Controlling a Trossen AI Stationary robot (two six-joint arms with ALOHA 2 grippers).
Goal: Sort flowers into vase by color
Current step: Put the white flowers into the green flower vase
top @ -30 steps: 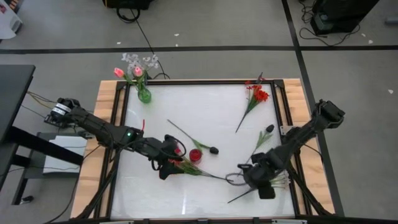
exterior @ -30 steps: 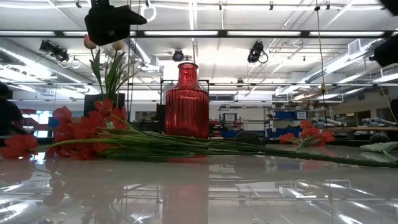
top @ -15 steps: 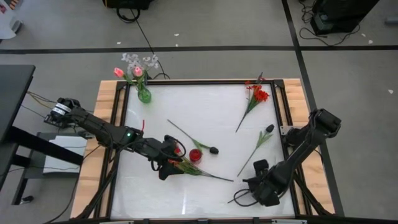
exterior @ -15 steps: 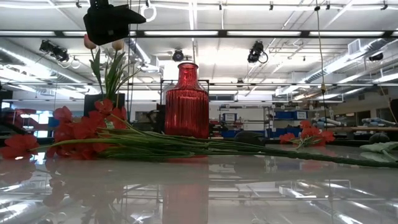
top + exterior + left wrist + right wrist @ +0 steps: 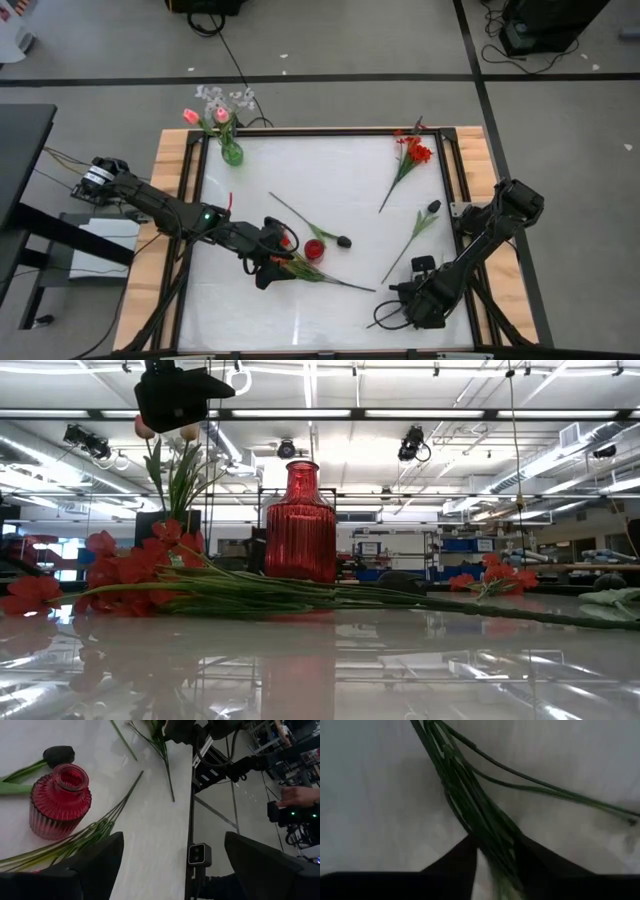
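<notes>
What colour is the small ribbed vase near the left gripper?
The ribbed vase is red glass, clearest in the left wrist view.

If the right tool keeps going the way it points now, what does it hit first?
The right tool would most likely meet the bundle of green stems first; they already lie between its fingers. Just beneath is the white tabletop, though depth is hard to judge.

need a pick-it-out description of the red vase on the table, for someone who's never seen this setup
On the white table, look left of centre, just off the tip of the left gripper. The red vase is a small ribbed glass bottle standing upright among loose green stems. The only other vase, the green vase, sits at the far left corner holding pink and white flowers; the red one is empty.
</notes>
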